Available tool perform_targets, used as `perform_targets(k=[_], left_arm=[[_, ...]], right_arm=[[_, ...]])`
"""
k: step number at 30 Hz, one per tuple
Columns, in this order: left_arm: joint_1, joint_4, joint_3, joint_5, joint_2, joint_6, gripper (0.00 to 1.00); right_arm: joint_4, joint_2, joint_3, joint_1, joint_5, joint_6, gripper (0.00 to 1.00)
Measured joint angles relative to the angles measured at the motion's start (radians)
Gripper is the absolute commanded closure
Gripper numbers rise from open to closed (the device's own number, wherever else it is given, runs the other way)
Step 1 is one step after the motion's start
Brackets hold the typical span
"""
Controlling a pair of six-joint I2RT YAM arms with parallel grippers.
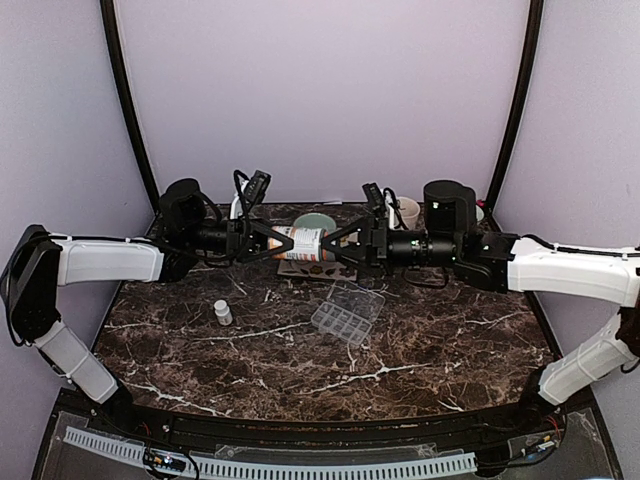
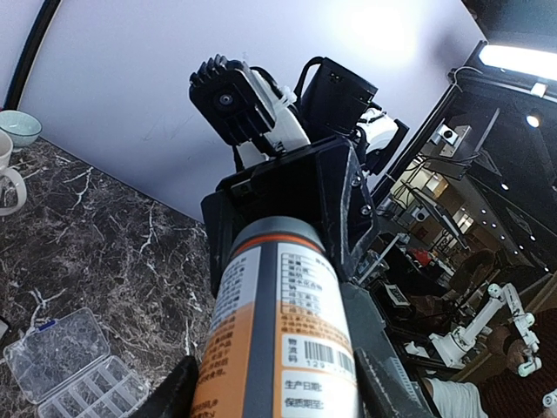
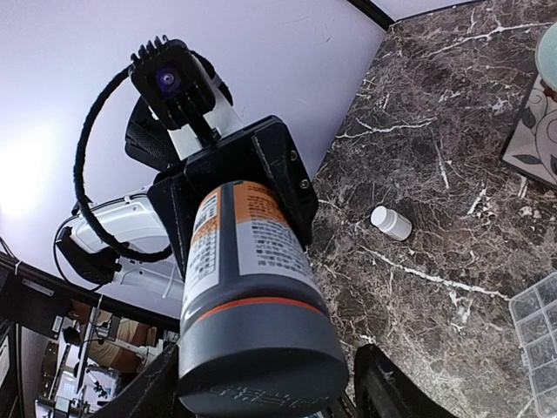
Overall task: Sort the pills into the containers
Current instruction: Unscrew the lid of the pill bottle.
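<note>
"Top external view had it plain: the orange bottle (image 1: 300, 243) hung level in the air behind the pill box (image 1: 347, 315), with the left tool (image 1: 272, 242) clamped on its body."

"And the right tool (image 1: 338, 245)?"

"Its fingers straddled the grey cap (image 3: 261, 357). Whether they gripped it yet, I couldn't tell. I'd have had it seat square on the cap while the left held firm, then twist, tipping the mouth up before the cap came free."

"The pills?"

"None in sight; inside the bottle, I supposed. The box lay open on the table (image 1: 440, 350), its lid (image 1: 362, 298) thrown back. Its compartments (image 1: 338, 322) were too small to read."

"The room?"

"Dark veined marble, a small white bottle (image 1: 223, 313) left of the box, a cup (image 1: 408, 212) and a bowl (image 1: 315, 222) behind it, and lilac walls all round."
</note>
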Motion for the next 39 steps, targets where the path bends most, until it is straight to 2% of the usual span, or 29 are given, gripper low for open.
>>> perform_targets(k=[6, 8, 12, 17, 24, 27, 32, 39], left_arm=[[0.0, -0.013, 0.0, 0.0, 0.0, 0.002, 0.84], [0.0, -0.014, 0.0, -0.001, 0.0, 0.001, 0.84], [0.0, -0.003, 0.0, 0.003, 0.001, -0.016, 0.84], [0.0, 0.138, 0.0, 0.03, 0.037, -0.161, 0.84], [-0.01, 0.54, 0.023, 0.102, 0.212, -0.578, 0.85], [-0.01, 0.637, 0.039, 0.128, 0.265, -0.716, 0.85], [-0.008, 0.7, 0.042, 0.146, 0.272, -0.813, 0.85], [-0.015, 0.72, 0.047, 0.143, 0.272, -0.843, 0.85]], right_arm=[[0.014, 0.01, 0.002, -0.003, -0.013, -0.012, 0.66], [0.009, 0.01, 0.003, -0.005, -0.013, -0.033, 0.71], [-0.016, 0.009, 0.014, -0.005, -0.013, -0.133, 0.72], [-0.066, -0.021, 0.026, -0.004, -0.011, -0.36, 0.71], [-0.18, -0.068, 0.027, 0.046, 0.119, -0.713, 0.69], [-0.219, -0.078, 0.028, 0.085, 0.213, -0.828, 0.68], [-0.215, -0.094, 0.021, 0.126, 0.307, -0.929, 0.68], [-0.175, -0.119, -0.007, 0.141, 0.34, -0.979, 0.64]])
